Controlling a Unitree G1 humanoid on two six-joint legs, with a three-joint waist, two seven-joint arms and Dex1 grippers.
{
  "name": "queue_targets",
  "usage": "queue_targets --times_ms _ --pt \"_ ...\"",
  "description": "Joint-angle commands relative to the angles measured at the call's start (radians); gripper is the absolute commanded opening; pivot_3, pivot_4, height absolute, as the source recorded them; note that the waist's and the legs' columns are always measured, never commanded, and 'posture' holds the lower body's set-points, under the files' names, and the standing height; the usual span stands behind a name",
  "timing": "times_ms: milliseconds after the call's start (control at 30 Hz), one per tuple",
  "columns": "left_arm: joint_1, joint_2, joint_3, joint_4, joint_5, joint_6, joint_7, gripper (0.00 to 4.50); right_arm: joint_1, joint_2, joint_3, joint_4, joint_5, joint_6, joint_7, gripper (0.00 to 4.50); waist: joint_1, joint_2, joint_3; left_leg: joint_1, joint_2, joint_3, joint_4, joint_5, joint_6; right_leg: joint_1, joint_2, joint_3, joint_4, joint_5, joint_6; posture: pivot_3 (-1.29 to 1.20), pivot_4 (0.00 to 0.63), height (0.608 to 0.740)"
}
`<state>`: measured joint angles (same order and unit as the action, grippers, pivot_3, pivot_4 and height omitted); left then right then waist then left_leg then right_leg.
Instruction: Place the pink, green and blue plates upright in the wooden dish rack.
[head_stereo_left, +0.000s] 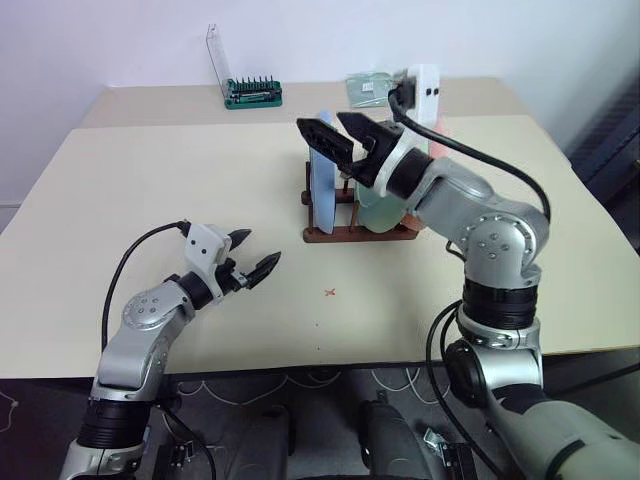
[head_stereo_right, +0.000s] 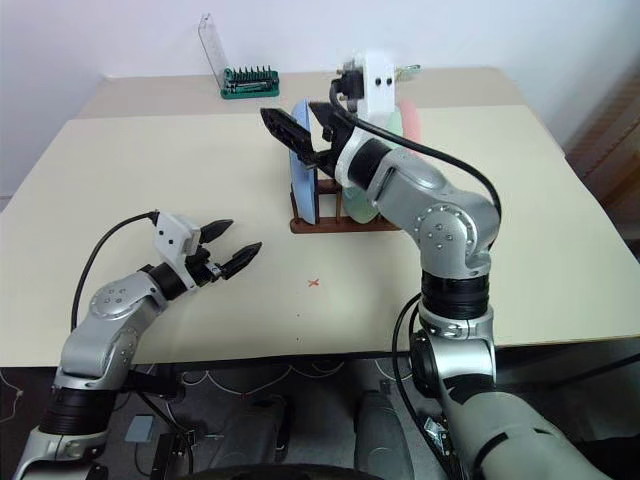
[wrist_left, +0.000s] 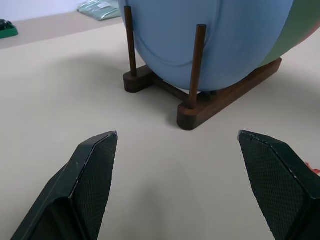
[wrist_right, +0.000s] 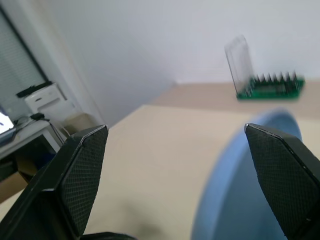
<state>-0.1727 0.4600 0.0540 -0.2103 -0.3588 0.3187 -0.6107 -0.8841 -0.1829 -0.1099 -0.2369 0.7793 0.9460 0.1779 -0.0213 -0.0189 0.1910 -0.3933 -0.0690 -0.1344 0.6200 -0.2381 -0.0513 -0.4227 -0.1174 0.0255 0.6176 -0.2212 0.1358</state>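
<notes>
We count all three plates standing on edge in the wooden dish rack (head_stereo_left: 345, 225): the blue plate (head_stereo_left: 322, 165) in the slot nearest the table's middle, the green plate (head_stereo_left: 380, 205) behind it, and the pink plate (head_stereo_left: 437, 135) showing as a sliver past the right arm. So we judge the placing done; what looks left is for the arms to draw clear.

Our right gripper (head_stereo_left: 335, 138) hangs just above the blue plate's rim with its jaws wide apart and nothing between them. Our left gripper (head_stereo_left: 252, 258) hovers low over the table, well apart from the rack, also spread open and holding nothing.

The beige table (head_stereo_left: 150, 190) is matte and marked with a small red cross (head_stereo_left: 329, 292). Its back strip carries a green screwdriver-bit holder (head_stereo_left: 253, 93). A white wall (head_stereo_left: 300, 35) closes the room.
</notes>
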Motion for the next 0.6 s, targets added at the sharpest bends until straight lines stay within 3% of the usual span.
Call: queue_targets --times_ms 33,100,167,233,333,433,600 --pt "-0.018 -0.001 0.002 -0.016 0.0 -0.014 -0.007 3.99 -0.03 -0.027 0.008 -0.057 0.008 -0.011 0.04 4.44 0.0 0.0 0.0 0.0 0.0 0.0 0.0 0.0 0.0 0.0 0.0 0.0 0.0 0.0 0.0 0.0 0.15 0.74" --pt "-0.018 0.0 0.004 -0.015 -0.001 -0.016 -0.011 3.99 -0.031 -0.113 -0.001 -0.096 -0.019 -0.046 0.106 4.44 0.003 0.0 0.0 0.0 0.0 0.0 0.0 0.0 0.0 0.0 0.0 0.0 0.0 0.0 0.0 0.0 0.15 0.74" --pt "-0.011 0.008 0.002 -0.026 -0.012 -0.011 -0.03 3.99 -0.008 -0.235 -0.032 -0.119 -0.042 -0.062 0.173 3.93 0.011 0.0 0.0 -0.002 0.0 0.0 0.0 0.0 0.0 0.0 0.0 0.0 -0.001 0.0 0.0 0.0 0.15 0.74" --pt "-0.004 0.016 -0.004 -0.041 -0.023 -0.002 -0.054 3.99 0.04 -0.356 -0.028 -0.155 -0.072 -0.09 0.257 3.16 0.014 0.0 0.0 -0.004 -0.001 0.0 0.002 0.0 0.001 0.0 0.0 -0.001 -0.004 0.0 0.0 0.0 0.15 0.74" --pt "-0.003 0.023 -0.016 -0.056 -0.029 0.007 -0.082 3.99 0.11 -0.482 -0.016 -0.187 -0.114 -0.138 0.343 1.64 0.004 0.0 0.0 -0.005 -0.001 0.0 0.003 -0.001 0.002 0.001 -0.001 -0.001 -0.005 0.0 0.0 0.0 0.15 0.74" --pt "-0.02 0.032 -0.062 -0.063 -0.04 0.023 -0.143 3.99 0.272 -0.692 0.001 -0.242 -0.229 -0.21 0.475 0.04 0.007 0.0 0.0 -0.004 0.001 0.002 0.002 -0.001 0.002 0.001 0.0 -0.001 -0.004 0.0 0.0 0.0 0.15 0.74" --pt "-0.043 0.02 -0.099 -0.046 -0.034 0.012 -0.183 3.99 0.368 -0.778 0.055 -0.24 -0.357 -0.287 0.496 0.04 0.002 0.001 0.0 -0.005 0.001 0.004 0.005 -0.001 0.003 0.001 -0.001 0.0 -0.005 0.0 0.001 0.0 0.15 0.74"
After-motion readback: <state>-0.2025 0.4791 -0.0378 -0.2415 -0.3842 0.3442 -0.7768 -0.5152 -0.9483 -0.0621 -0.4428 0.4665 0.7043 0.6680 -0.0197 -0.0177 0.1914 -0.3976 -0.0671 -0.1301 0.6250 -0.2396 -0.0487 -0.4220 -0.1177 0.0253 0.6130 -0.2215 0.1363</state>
